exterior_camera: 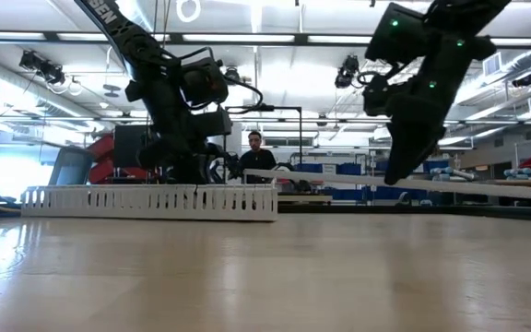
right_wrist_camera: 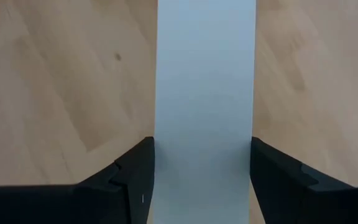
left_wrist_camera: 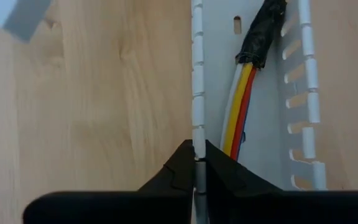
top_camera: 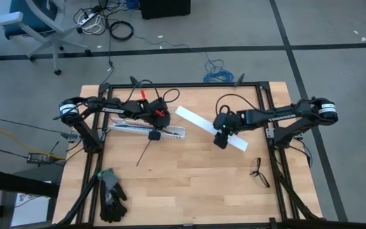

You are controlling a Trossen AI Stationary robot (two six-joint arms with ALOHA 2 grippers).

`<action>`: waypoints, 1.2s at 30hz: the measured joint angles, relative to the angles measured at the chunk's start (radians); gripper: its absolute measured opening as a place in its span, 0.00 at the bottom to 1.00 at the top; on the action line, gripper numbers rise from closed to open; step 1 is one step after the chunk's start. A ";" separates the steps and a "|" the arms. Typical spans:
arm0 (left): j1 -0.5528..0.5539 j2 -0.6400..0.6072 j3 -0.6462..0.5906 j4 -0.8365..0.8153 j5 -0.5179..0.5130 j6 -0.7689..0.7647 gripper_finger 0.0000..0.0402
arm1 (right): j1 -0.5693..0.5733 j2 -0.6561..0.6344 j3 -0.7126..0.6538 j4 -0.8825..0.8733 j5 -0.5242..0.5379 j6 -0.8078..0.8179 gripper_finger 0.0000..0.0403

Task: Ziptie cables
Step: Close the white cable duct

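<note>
The cables [left_wrist_camera: 238, 118], white, yellow and red wires with a black-wrapped end, lie inside a white slotted duct [top_camera: 138, 130] on the table's left half. My left gripper [top_camera: 154, 135] is shut on the duct's wall. The ziptie [top_camera: 143, 152], a thin black strip, sticks out from the duct toward the near side, raised off the wood, touched by no gripper. My right gripper [top_camera: 221, 141] is closed on a flat white strip [top_camera: 199, 122] right of centre. My left gripper pinches the duct's slotted side wall [left_wrist_camera: 197, 134] between its two fingers, slanting down from above. The fingers sit either side of the wall, one inside the duct and one outside. The duct rests on the table. My right gripper holds the flat white strip by its two long edges [right_wrist_camera: 160, 155], one finger on each edge, slanting down from above. The fingers lie across the strip, toward its near end. In the low view the strip [exterior_camera: 413, 182] hangs nearly level above the table.
Dark-framed spectacles [top_camera: 259, 172] lie near the right edge. A black glove [top_camera: 110, 194] lies at the near left corner. Bare wood spans the table's near middle. A person [exterior_camera: 256, 152] sits in the room beyond the table.
</note>
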 joint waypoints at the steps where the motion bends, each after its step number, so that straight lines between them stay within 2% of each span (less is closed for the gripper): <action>1: 0.000 0.001 0.000 0.002 -0.005 0.003 0.08 | 0.008 -0.005 -0.007 0.000 0.005 0.014 0.54; 13: 0.001 0.006 0.000 -0.012 -0.020 0.003 0.27 | 0.084 -0.017 -0.016 -0.009 0.043 0.042 0.54; 25: 0.000 0.002 0.151 -0.126 -0.010 0.001 0.29 | 0.154 -0.020 -0.015 -0.070 0.123 0.174 0.54; 28: 0.000 0.002 0.172 -0.138 0.027 0.001 0.29 | 0.177 -0.020 -0.015 -0.086 0.136 0.208 0.54; 33: 0.000 0.001 0.175 -0.101 0.184 0.002 0.29 | 0.212 -0.020 -0.015 -0.096 0.147 0.233 0.54; 36: -0.001 0.001 0.176 -0.076 0.199 -0.027 0.29 | 0.232 -0.020 -0.015 -0.097 0.146 0.233 0.54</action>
